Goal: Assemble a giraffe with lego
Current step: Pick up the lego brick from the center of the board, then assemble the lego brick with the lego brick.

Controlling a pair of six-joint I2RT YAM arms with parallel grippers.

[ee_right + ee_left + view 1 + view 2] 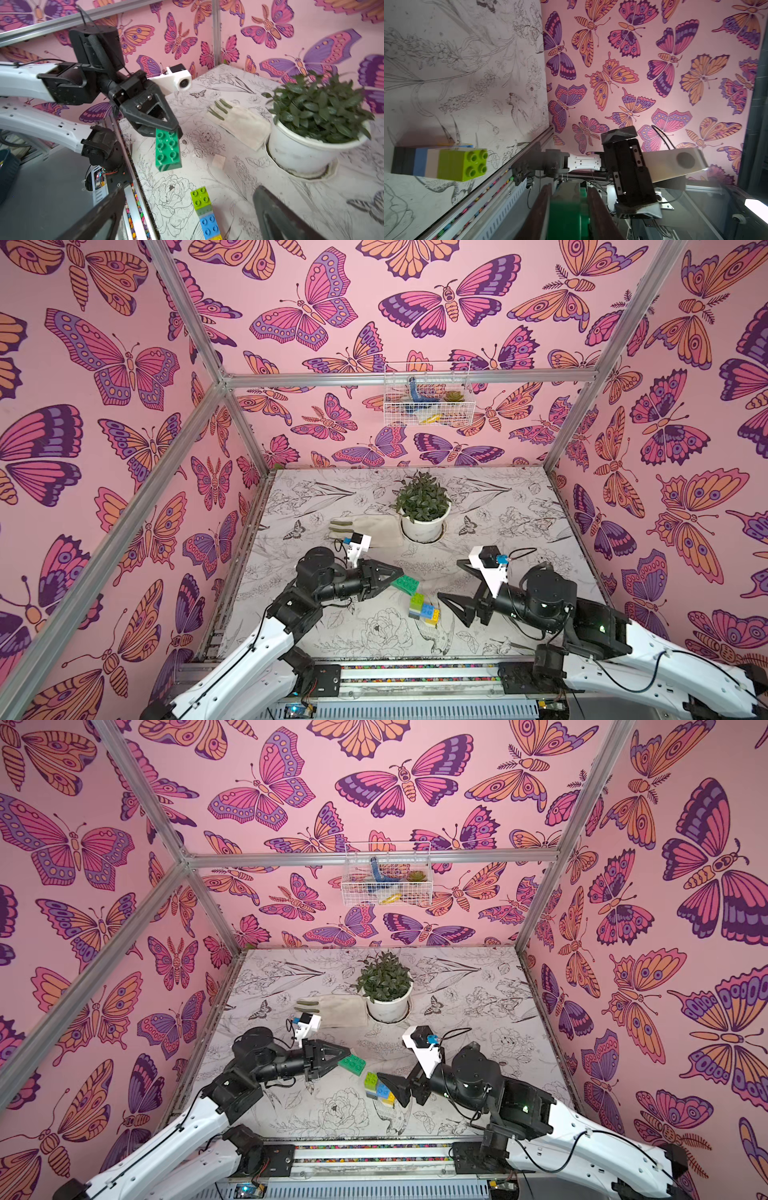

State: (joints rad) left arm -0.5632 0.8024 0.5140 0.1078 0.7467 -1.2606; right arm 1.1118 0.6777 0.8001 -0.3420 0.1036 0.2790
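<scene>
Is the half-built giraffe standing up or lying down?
Standing up. In the right wrist view the giraffe shows studs facing upward on both its lime top and its blue body.

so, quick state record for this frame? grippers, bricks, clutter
left gripper: shut on dark green brick, gripped by one end
right gripper: open, empty, beside partial giraffe
partial giraffe: standing upright on the table; lime, white, blue and yellow bricks visible
clutter: potted plant, glove, both behind the arms

White arm shells [253, 649], black joints [318, 563] and cables [523, 549]; black triangular screw-studded left pincer [165, 129].
</scene>
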